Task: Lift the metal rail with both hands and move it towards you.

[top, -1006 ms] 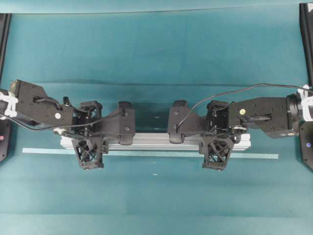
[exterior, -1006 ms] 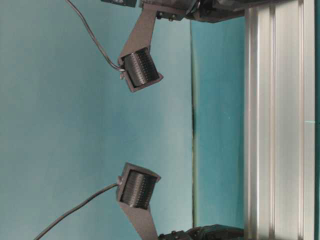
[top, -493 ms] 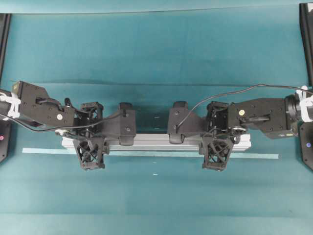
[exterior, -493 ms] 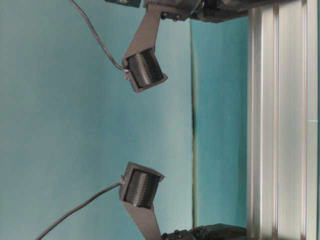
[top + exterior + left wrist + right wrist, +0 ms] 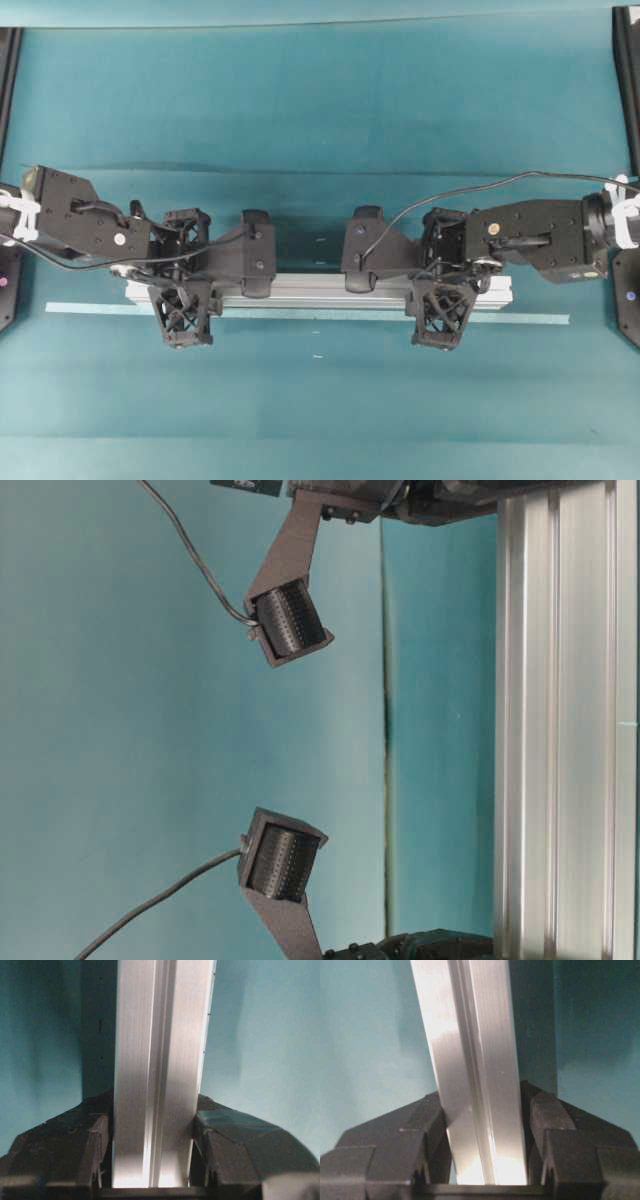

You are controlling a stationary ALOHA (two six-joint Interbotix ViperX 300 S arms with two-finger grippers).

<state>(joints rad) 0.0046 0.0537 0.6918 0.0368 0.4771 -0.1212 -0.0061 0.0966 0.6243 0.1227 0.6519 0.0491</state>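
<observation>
The metal rail point(image 5: 310, 288) is a long silver grooved bar lying crosswise over the teal table. My left gripper point(image 5: 185, 285) is shut on it near its left end, and my right gripper point(image 5: 440, 283) is shut on it near its right end. In the left wrist view the rail point(image 5: 155, 1060) runs up from between the black fingers point(image 5: 75, 1150), which press on both its sides. In the right wrist view the rail point(image 5: 470, 1050) is clamped the same way and leans slightly left. A dark shadow lies beside it on the cloth. The table-level view shows the rail point(image 5: 560, 730) along the right edge.
A thin pale tape strip point(image 5: 530, 319) lies on the table just in front of the rail. Black frame posts point(image 5: 625, 80) stand at the table's side edges. Cables point(image 5: 480, 188) run along both arms.
Both grippers stay shut on the rail. The rail and arms have shifted only slightly; in the table-level view the rail sits a little further right.
</observation>
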